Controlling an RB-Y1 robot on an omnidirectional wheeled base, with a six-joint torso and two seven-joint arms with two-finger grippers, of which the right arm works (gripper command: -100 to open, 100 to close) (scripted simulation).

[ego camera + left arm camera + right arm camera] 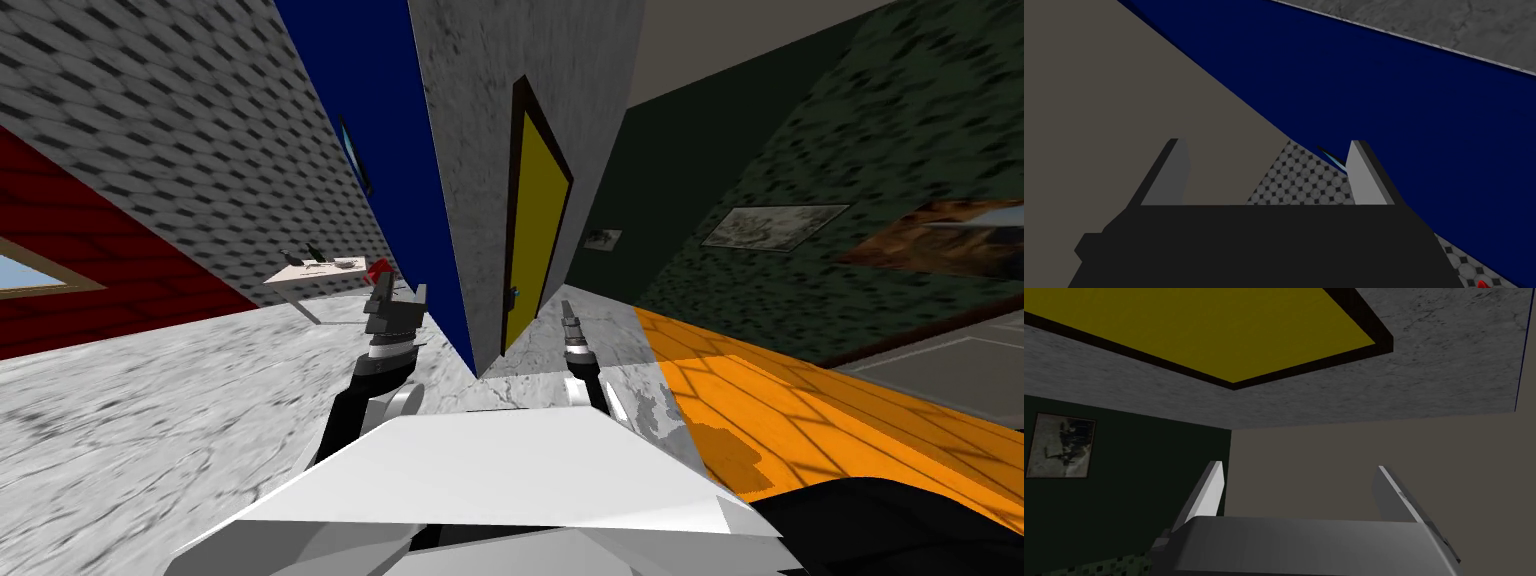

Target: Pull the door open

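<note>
A yellow door (537, 220) in a dark frame stands closed in a grey wall (470, 150), close ahead and slightly right. Its small teal handle (515, 292), low on the door's left edge, looks like the place to take hold. The panel is probably rigid and fairly heavy. The right gripper (568, 312) and the left gripper (402, 292), beside a blue wall (390, 180), are both released and empty, short of the door.

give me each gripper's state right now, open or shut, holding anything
Left gripper: open, holding nothing.
Right gripper: open, holding nothing, not yet at the yellow door.
</note>
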